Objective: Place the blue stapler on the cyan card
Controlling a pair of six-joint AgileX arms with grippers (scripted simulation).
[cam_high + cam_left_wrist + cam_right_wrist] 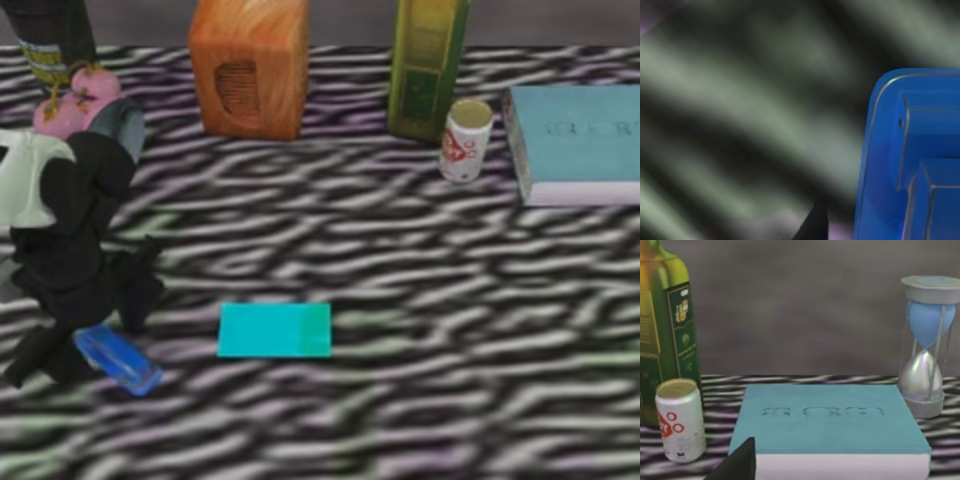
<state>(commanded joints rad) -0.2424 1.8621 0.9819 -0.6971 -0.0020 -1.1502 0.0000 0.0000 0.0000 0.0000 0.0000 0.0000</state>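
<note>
Zebra-striped tabletop (420,300) before a grey wall; left hand (95,350) over the blue stapler (120,362), grip unclear.

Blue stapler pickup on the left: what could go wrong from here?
1. The left gripper covers one end of the blue stapler, so an end-heavy grasp might let it tip or slip.
2. The stapler lies angled to the cyan card; set down unturned, it may overhang an edge.
</note>
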